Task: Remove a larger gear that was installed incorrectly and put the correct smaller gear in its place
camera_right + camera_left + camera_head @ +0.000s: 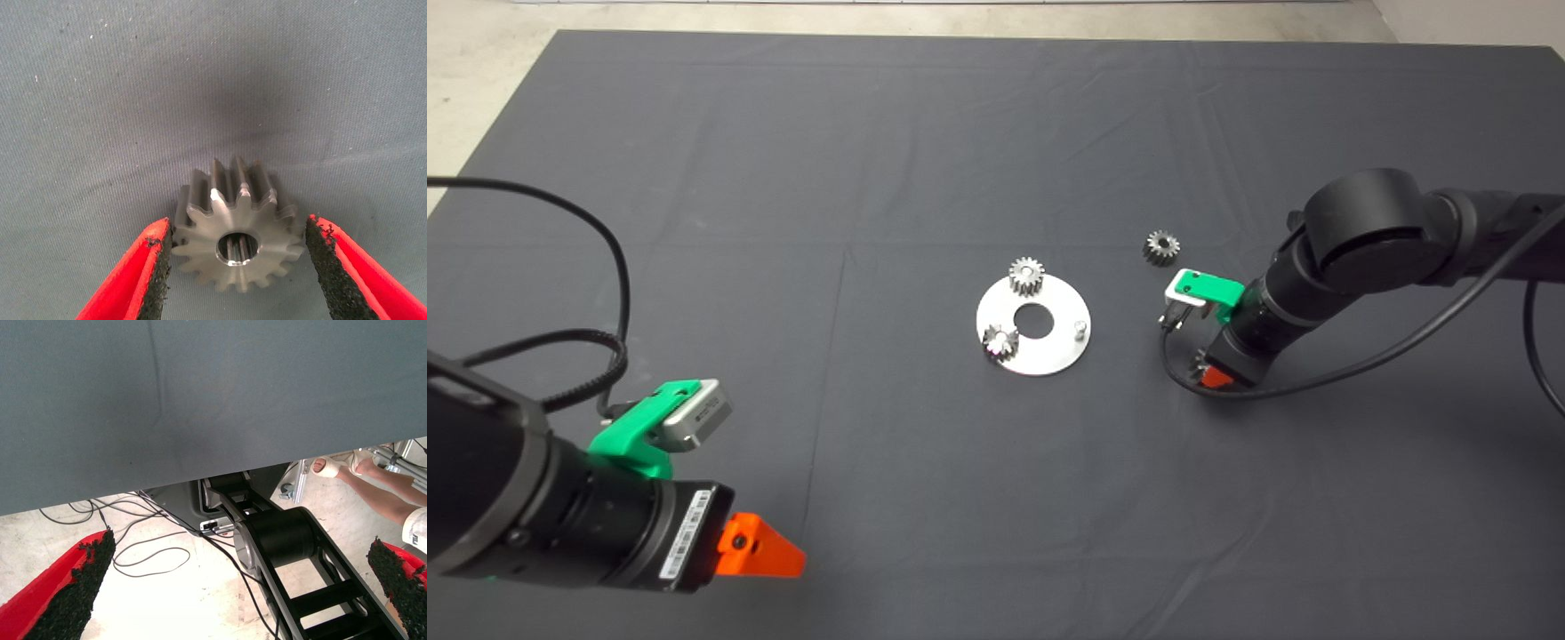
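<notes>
The larger gear [230, 200], shiny steel with flaring teeth and a dark bore, lies on the mat between the pads of my right gripper [239, 228]. One pad is at its teeth and the other stands a small gap off. In the head view the right gripper [1213, 375] points down at the mat right of the round steel plate [1049, 356] and hides this gear. The smaller gear [1161, 246] lies loose on the mat behind that gripper. Two like gears [1027, 276] [1000, 342] sit on the plate, and one pin [1080, 329] stands bare. My left gripper [769, 549] waits open at the lower left.
The plate has a centre hole [1034, 321]. The left wrist view shows the mat's underside edge [200, 400], the robot's black base [280, 540], cables on the floor and a person's leg [377, 483].
</notes>
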Controlling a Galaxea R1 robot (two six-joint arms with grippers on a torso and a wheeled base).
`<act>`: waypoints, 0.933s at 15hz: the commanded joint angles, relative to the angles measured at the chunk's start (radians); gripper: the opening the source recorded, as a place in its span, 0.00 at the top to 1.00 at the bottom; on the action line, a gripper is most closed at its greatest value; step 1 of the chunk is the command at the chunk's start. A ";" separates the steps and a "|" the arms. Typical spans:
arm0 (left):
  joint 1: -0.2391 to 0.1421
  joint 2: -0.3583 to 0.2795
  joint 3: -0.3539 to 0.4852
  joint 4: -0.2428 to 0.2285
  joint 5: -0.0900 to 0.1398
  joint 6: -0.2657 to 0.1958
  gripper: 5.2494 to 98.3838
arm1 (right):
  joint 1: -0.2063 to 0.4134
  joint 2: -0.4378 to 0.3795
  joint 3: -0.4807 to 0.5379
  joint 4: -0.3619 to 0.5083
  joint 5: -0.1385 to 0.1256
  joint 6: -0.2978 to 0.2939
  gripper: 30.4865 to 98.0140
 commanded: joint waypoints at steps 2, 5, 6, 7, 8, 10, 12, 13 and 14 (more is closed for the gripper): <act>-0.003 -0.004 0.015 -0.020 0.000 -0.006 0.01 | 0.013 -0.007 0.005 -0.035 -0.121 -0.008 0.66; -0.003 -0.004 0.014 -0.021 0.000 -0.006 0.01 | 0.020 -0.008 0.008 -0.041 -0.121 -0.008 0.60; -0.003 -0.003 0.014 -0.020 0.000 -0.006 0.01 | 0.025 -0.008 0.019 -0.038 -0.122 -0.006 0.56; -0.003 -0.004 0.014 -0.020 -0.002 -0.006 0.01 | 0.047 -0.008 0.042 -0.037 -0.122 -0.009 0.53; -0.003 -0.004 0.014 -0.020 -0.001 -0.006 0.01 | 0.086 -0.009 0.068 -0.034 -0.121 -0.011 0.52; -0.003 -0.004 0.014 -0.020 0.000 -0.006 0.01 | 0.108 -0.006 0.089 -0.032 -0.121 -0.004 0.47; -0.003 -0.004 0.014 -0.020 0.000 -0.006 0.01 | 0.138 -0.002 0.085 -0.028 -0.121 0.006 0.46; -0.003 -0.004 0.014 -0.020 0.000 -0.006 0.01 | 0.140 0.000 0.079 -0.024 -0.119 0.009 0.41; -0.003 -0.004 0.014 -0.020 0.000 -0.006 0.01 | 0.147 0.003 0.056 -0.020 -0.119 0.011 0.37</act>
